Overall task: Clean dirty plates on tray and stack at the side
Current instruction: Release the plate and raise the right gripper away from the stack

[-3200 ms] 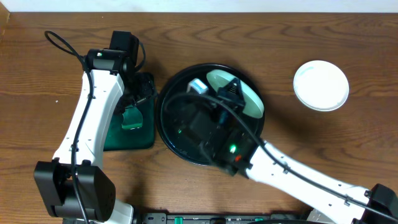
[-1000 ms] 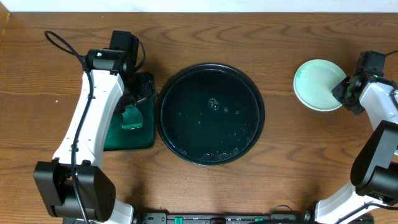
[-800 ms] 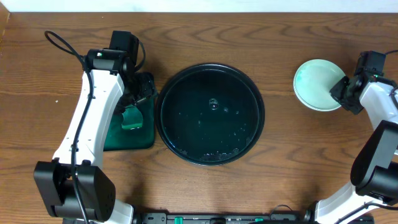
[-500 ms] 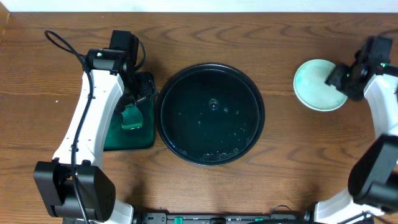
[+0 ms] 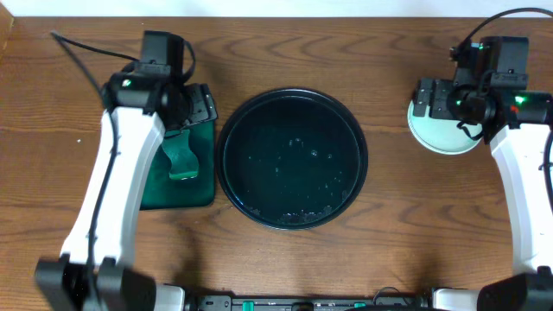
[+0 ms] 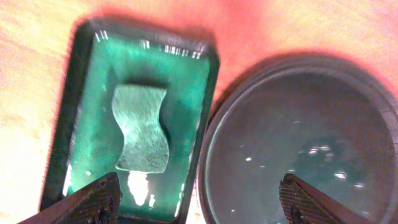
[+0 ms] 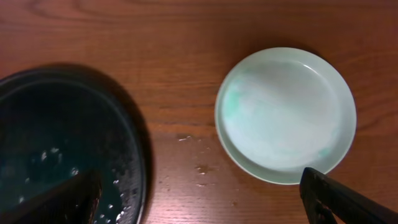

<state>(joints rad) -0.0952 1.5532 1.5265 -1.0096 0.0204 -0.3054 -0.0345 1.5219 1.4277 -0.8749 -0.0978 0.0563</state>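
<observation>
The black round tray point(image 5: 292, 158) lies mid-table with only water drops on it; it also shows in both wrist views point(image 6: 298, 137) point(image 7: 56, 137). The pale mint plates point(image 5: 441, 134) sit stacked on the wood to its right. The top plate point(image 7: 286, 115) has a faint green smear by its left rim. My right gripper point(image 5: 448, 102) hovers open over the stack's far edge, and in its own view point(image 7: 208, 202) nothing lies between the fingers. My left gripper point(image 5: 192, 104) point(image 6: 202, 202) is open and empty, above the gap between sponge tray and black tray.
A dark green rectangular tray point(image 5: 177, 194) point(image 6: 81, 93) left of the black tray holds a green sponge point(image 5: 181, 160) point(image 6: 142, 127). A few water spots mark the wood between the black tray and the plates. The table's far edge runs along the top.
The last plate went from the black tray onto the stack at the right. My right gripper then opened, let go and lifted above it. My left arm shifted slightly over the sponge tray.
</observation>
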